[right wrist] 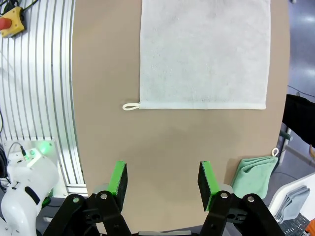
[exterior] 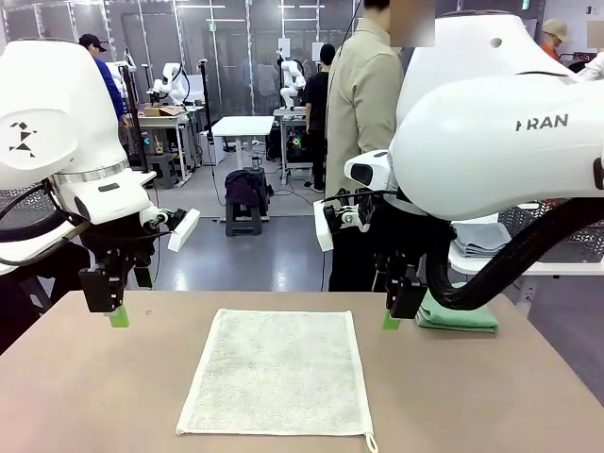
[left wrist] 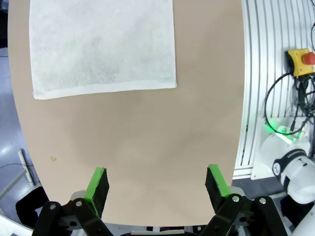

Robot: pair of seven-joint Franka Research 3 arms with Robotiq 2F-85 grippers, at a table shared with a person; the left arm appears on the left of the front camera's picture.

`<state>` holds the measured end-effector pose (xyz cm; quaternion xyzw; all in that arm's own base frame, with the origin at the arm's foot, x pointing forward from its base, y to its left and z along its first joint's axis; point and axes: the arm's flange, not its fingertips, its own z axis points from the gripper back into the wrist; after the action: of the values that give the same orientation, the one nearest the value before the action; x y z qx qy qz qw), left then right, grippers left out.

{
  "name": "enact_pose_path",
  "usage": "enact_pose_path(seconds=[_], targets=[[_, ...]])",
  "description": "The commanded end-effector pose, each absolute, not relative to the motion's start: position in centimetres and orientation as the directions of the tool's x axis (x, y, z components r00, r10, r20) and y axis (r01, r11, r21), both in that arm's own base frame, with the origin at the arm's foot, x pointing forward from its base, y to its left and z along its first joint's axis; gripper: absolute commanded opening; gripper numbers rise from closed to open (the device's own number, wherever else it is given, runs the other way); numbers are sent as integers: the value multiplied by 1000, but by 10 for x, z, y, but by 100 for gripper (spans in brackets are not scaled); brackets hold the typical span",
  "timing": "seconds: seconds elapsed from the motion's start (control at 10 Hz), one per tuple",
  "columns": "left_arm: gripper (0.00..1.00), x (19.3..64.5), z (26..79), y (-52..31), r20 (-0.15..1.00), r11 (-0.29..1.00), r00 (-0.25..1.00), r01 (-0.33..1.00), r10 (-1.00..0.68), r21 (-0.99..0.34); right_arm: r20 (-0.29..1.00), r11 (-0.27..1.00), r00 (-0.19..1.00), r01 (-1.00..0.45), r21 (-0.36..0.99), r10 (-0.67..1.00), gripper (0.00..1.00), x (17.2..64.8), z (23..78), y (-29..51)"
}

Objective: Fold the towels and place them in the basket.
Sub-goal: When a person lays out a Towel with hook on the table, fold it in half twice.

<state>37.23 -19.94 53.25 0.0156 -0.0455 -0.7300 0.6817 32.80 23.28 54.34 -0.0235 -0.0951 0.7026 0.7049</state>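
While the cream-white terry towel (exterior: pixel 278 371) lies flat and square, a small loop at one corner, in the middle of the smooth tan surface (exterior: pixel 94 396), a sea-green towel (exterior: pixel 460 316) sits folded at the far right edge. The left fingers (left wrist: pixel 97 186) are spread wide and the right fingers (right wrist: pixel 118 179) less so; both hover empty, touching nothing.

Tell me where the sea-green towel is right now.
In the front view, the folded sea-green towel lies at the far right edge of the table, beside the right gripper and right of the flat cream towel.
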Motion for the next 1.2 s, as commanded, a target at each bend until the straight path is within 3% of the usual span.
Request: enact_pose_path(seconds=[0.0, 0.5, 0.6, 0.7, 0.8, 1.1], targets=[[100, 372, 532, -200, 37, -68, -72, 994, -997, 87, 103, 6, -11, -986, -169, 995, 73, 326, 545, 232], [100, 372, 532, -201, 41, -70, -74, 994, -996, 87, 98, 9, -7, -986, -169, 995, 73, 327, 544, 234], [100, 360, 536, -221, -32, 30, 34, 990, -999, 137, 29, -5, -10, -983, -186, 1000, 73, 327, 540, 247], [100, 353, 537, -234, -31, 37, 42, 987, -999, 158, 39, -28, -37, -979, -203, 999, 73, 326, 538, 256], [100, 350, 536, -241, 8, -16, -17, 991, -1000, 136, 25, -49, -56, -977, -207, 998, 73, 328, 532, 261], [100, 341, 515, -248, 22, -19, -23, 988, -999, 154, 2, -15, -16, -980, -197, 1000, 73, 332, 508, 266]])
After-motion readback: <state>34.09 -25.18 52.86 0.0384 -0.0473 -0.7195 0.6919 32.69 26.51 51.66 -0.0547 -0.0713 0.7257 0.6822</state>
